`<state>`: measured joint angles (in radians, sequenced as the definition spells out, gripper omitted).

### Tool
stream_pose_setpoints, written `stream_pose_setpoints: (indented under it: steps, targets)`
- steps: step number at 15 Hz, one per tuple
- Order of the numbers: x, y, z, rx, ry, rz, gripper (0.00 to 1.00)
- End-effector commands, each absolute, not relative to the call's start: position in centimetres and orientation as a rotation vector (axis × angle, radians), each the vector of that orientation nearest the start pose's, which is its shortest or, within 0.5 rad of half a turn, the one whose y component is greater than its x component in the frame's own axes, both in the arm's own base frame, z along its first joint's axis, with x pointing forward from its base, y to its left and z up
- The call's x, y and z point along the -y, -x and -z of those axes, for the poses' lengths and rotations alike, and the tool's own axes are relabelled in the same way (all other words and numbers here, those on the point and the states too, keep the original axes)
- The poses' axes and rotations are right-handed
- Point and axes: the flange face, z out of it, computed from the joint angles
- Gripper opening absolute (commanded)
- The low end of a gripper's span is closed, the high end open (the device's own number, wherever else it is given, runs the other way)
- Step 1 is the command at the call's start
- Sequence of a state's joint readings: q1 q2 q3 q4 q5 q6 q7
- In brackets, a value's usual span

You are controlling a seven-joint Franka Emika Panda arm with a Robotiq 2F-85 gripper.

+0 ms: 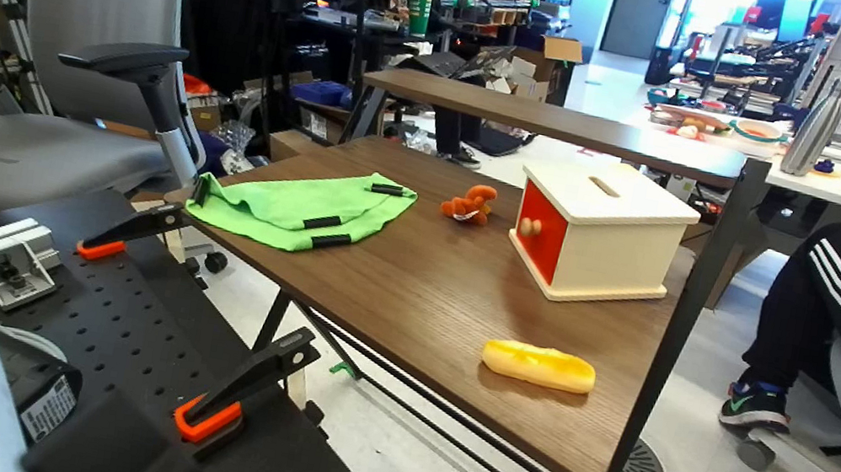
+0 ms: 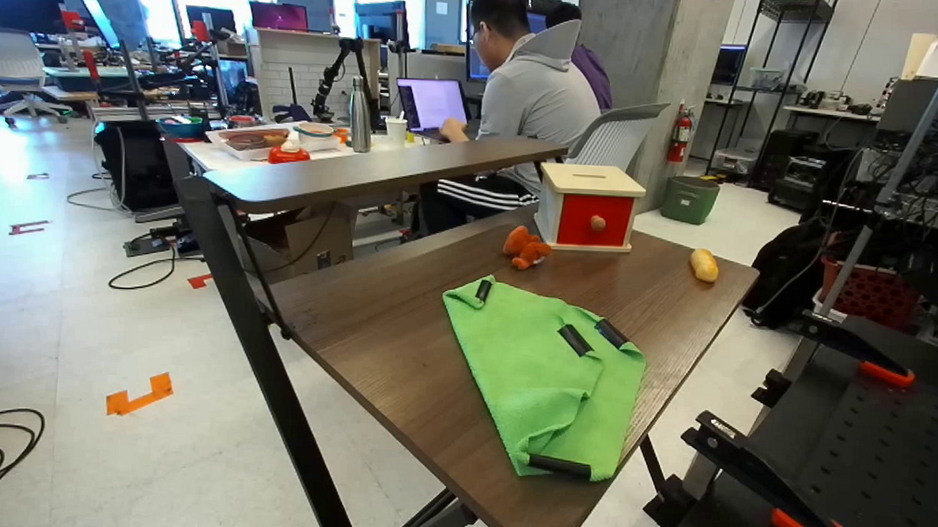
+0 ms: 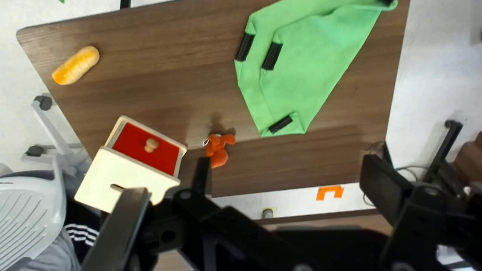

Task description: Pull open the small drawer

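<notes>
Red drawer [image 2: 578, 221] sat closed in its box [image 1: 618, 256] on the table [image 1: 420, 287]; my fingers [image 3: 384, 188] stood wide apart, holding nothing, well off the knob [image 3: 151, 145]. Opening not begun (my read): reaching, gripping, pulling all remained.

In the wrist view, your gripper [image 3: 289, 182] reaches in from the bottom, its fingers [image 3: 384, 192] spread wide apart. As you see it there, one finger crosses the lower edge of the surface [image 3: 169, 86]; the other covers its lower right corner.
</notes>
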<state>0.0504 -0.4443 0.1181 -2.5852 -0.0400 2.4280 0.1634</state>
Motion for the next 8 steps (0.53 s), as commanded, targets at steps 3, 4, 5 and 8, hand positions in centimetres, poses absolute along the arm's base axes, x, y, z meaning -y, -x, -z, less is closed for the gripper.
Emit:
stream_pose_setpoints:
  steps: [3, 4, 5, 8]
  targets:
    - [-3.8, -46.7, -39.8, -0.22, 3.113, 0.611, 1.0]
    - [-3.1, -47.5, -39.0, -0.274, 3.105, 0.606, 1.0]
    - [-2.1, -48.5, -38.2, -0.329, 3.098, 0.595, 1.0]
    - [-0.1, -51.4, -36.0, -0.477, 3.075, 0.532, 1.0]
